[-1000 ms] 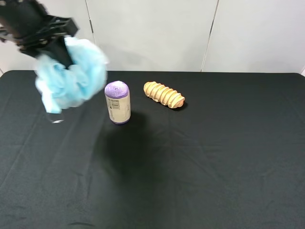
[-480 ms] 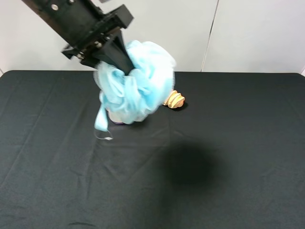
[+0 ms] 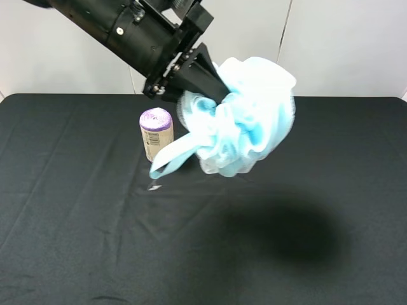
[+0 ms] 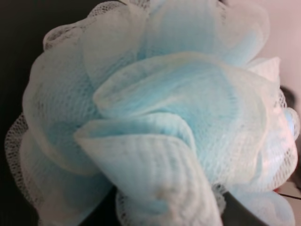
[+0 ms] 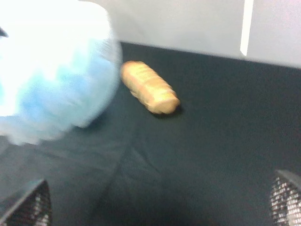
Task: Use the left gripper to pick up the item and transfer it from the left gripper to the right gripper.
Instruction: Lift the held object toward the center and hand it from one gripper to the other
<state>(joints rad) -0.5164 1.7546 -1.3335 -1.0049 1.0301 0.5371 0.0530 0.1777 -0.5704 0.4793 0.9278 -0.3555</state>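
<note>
The all-black left gripper (image 3: 215, 86), reaching in from the far left, has its fingers closed on the item (image 3: 245, 117), a fluffy pale blue and white mesh ball held in the air above the middle of the black table (image 3: 76, 241), its loop tail (image 3: 166, 160) hanging down to the left. A purple-topped roll (image 3: 156, 135) stands upright left of the ball, and a ridged tan pastry lies toward the far edge. The right gripper (image 5: 157, 205), seen only from its own wrist, has fingertips spread wide, holding nothing.
</note>
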